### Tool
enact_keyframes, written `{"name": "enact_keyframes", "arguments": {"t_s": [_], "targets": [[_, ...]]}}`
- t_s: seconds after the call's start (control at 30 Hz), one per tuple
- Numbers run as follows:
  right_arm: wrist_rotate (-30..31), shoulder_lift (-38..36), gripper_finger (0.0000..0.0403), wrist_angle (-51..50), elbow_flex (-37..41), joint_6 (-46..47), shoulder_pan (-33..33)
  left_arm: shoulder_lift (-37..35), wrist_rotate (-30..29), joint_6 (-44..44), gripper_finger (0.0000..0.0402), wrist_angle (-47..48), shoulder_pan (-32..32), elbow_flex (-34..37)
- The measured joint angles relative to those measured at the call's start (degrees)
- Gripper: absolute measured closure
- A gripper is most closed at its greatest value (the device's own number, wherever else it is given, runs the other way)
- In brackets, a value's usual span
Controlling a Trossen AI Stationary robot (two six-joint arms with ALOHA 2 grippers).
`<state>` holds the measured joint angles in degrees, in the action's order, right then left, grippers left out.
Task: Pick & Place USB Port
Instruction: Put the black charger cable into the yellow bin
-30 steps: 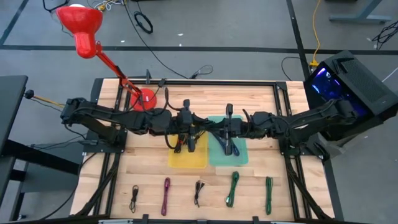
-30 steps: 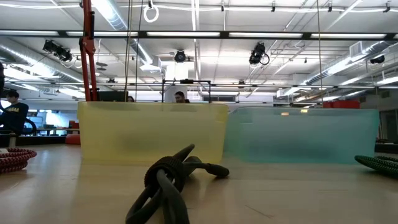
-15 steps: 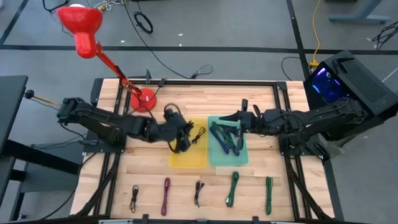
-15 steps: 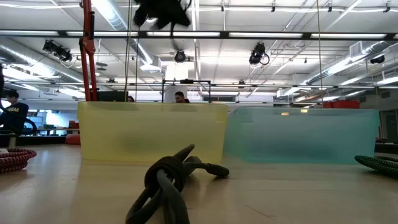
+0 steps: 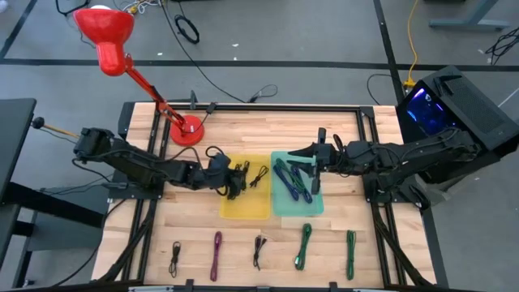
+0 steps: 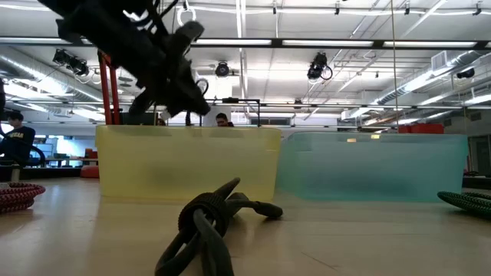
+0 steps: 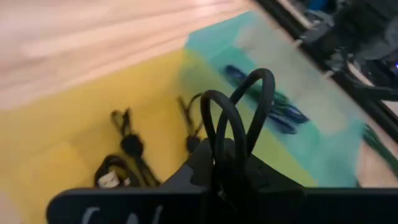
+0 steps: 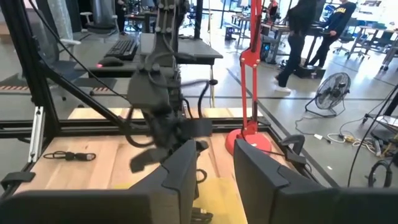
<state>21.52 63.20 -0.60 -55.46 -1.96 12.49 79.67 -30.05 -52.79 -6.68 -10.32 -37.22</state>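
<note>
Currently left gripper (image 5: pixel 229 180) sat over yellow bin (image 5: pixel 246 208), jaws clamped on looped black cable (image 7: pixel 239 112). Two black cables (image 7: pixel 127 149) lay in yellow bin under it. Right gripper (image 5: pixel 316 166) hovered above teal bin (image 5: pixel 298 207), fingers (image 8: pixel 177 180) parted, holding nothing. Blue and green cables (image 5: pixel 290 180) lay in teal bin. Five more cables (image 5: pixel 259 250) in row along table's (image 5: pixel 243 130) near edge.

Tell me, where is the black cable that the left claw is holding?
The black cable sits pinched in the left claw, seen from above hanging over the left edge of the yellow bin, next to the teal bin.
</note>
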Motion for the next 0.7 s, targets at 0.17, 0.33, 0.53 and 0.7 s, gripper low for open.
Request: {"name": "enact_keyframes", "arguments": {"t_s": [0.17, 0.33, 0.53, 0.7], "targets": [[0.10, 0.21, 0.0295, -0.05, 0.02, -0.49, -0.02, 0.12, 2.16, -5.13, 0.0366, -0.19, 1.92, 2.61], [0.09, 0.22, 0.0295, -0.29, 0.02, -0.90, -0.02, 0.12, 5.32, -5.08, 0.0288, -1.69, 2.93, 2.79], [0.10, 0.22, 0.0295, -0.88, 0.04, -1.09, -0.02, 0.12, 5.87, -4.61, 0.0217, -1.88, 4.26, 2.79], [0.09, 0.24, 0.0295, -1.66, 0.04, -1.04, -0.02, -0.39, 5.95, 0.18, 0.0187, -3.63, 5.15, 2.77]]}}
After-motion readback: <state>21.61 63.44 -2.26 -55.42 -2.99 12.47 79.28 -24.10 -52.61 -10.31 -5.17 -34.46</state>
